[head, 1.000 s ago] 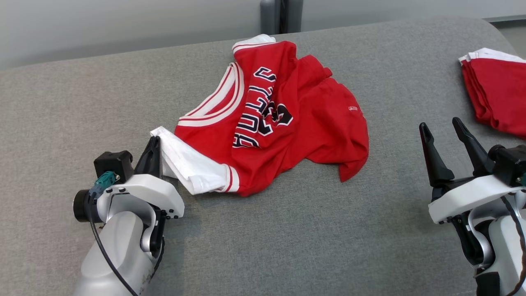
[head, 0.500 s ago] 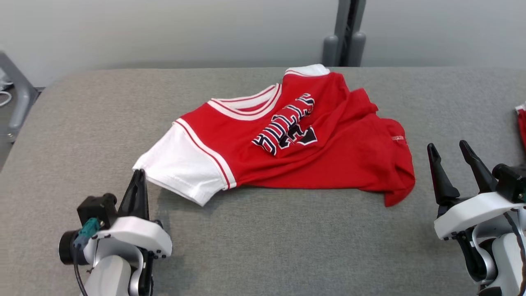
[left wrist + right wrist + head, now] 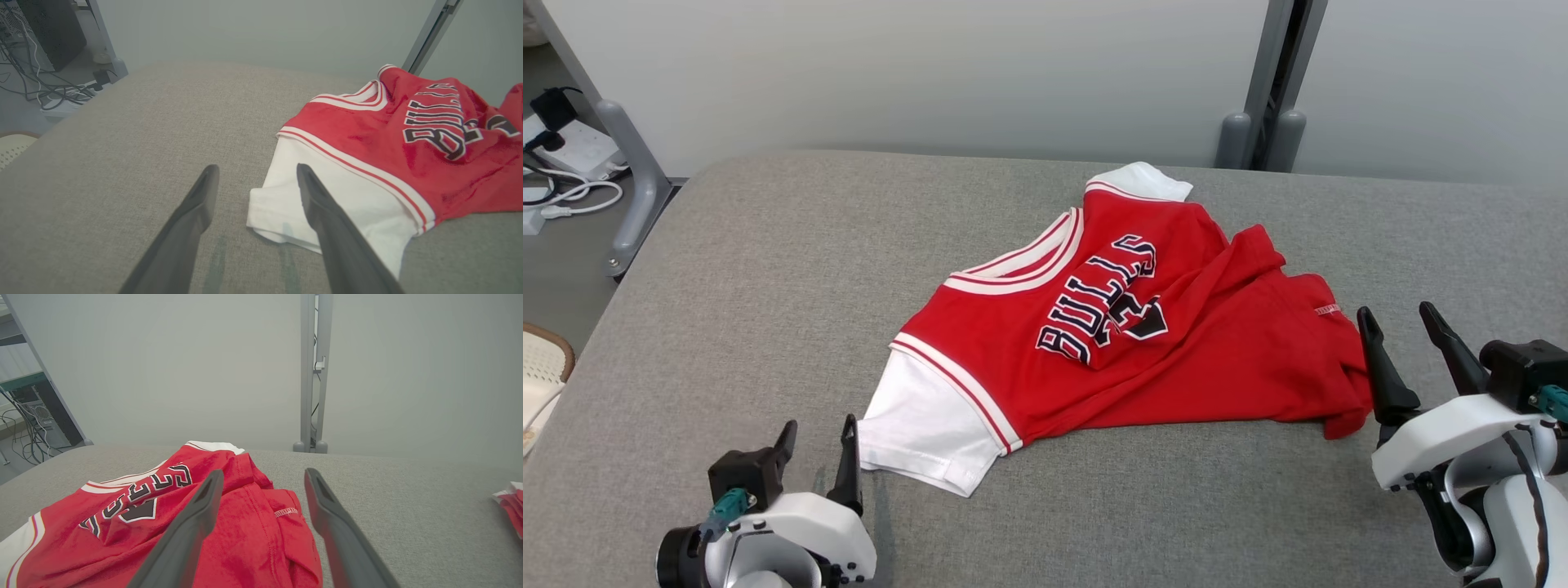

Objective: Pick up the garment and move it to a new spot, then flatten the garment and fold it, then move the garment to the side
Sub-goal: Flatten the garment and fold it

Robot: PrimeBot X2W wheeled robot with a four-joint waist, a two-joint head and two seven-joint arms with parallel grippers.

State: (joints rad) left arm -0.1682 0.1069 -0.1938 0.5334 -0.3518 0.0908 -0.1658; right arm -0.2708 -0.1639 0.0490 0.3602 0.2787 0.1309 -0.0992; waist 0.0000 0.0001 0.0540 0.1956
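The garment (image 3: 1143, 351) is a red jersey with white sleeves and dark lettering, lying crumpled on the grey padded table (image 3: 768, 269). Its white sleeve (image 3: 927, 433) points at my left gripper (image 3: 818, 437), which stands open just off the sleeve's edge with nothing between its fingers. In the left wrist view the sleeve (image 3: 286, 204) lies by the right finger of the open left gripper (image 3: 257, 171). My right gripper (image 3: 1401, 318) is open beside the jersey's red hem. The right wrist view has the garment (image 3: 163, 522) under and left of the open right gripper (image 3: 263, 473).
A second red and white folded garment (image 3: 510, 506) lies at the table's far right. A grey post (image 3: 1270, 90) stands behind the table. Cables and a power strip (image 3: 564, 163) lie on the floor at the left, with a pale basket (image 3: 539, 376) by the table's left edge.
My left gripper has opened and let go of the white sleeve, which now lies flat on the table. The head camera has turned left. The right gripper stays open.
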